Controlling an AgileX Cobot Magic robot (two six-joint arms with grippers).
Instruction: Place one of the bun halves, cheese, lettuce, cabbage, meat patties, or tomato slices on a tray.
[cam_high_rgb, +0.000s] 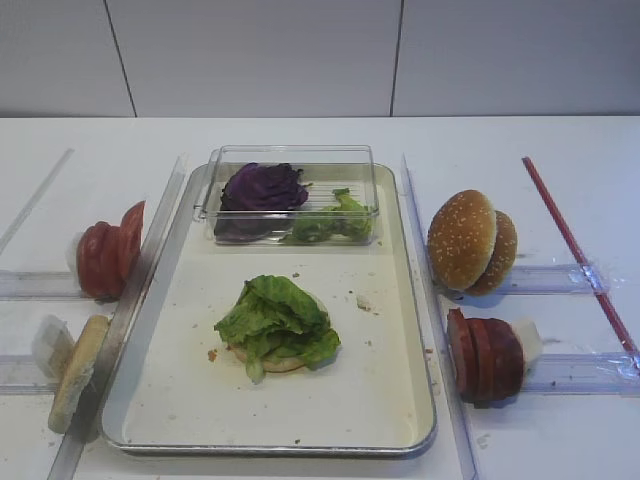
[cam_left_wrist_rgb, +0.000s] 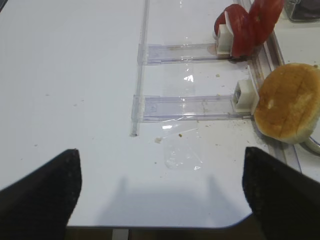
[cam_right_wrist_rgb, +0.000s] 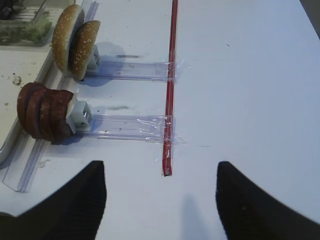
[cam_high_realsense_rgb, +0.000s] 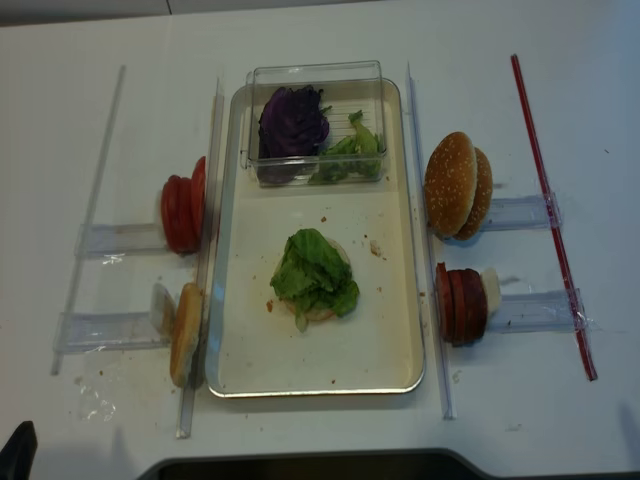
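Two hands are seen in their own wrist views, each hovering over bare table with nothing between its dark fingers: the left hand (cam_left_wrist_rgb: 160, 195) is spread wide, and the right hand (cam_right_wrist_rgb: 160, 200) is likewise parted and empty. The tray (cam_high_rgb: 400, 425) lies in the middle of the white table (cam_high_rgb: 560, 140). On its cream base a clump of lettuce (cam_high_rgb: 277, 318) is laid on top of a pale flat bun half (cam_high_rgb: 280, 362), whose edge shows beneath the leaves. At the far end of the tray a clear plastic box (cam_high_rgb: 290, 155) is set, holding the purple cabbage (cam_high_rgb: 262, 187) on its left side and more green leaves (cam_high_rgb: 335, 222) on its right. Just right of the tray, two sesame-seeded bun halves (cam_high_rgb: 470, 241) are stood on edge against a clear holder (cam_high_rgb: 550, 277), and nearer the camera the dark meat patties (cam_high_rgb: 483, 357) are stood on edge in a second holder. Just left of the tray, the tomato slices (cam_high_rgb: 105, 255) are stood on edge at the far position, and a plain bun half (cam_high_rgb: 78, 370) is leaned on edge at the near one. A red strip (cam_high_rgb: 580, 250) is taped across the table at the far right. Crumbs are scattered on the tray base.
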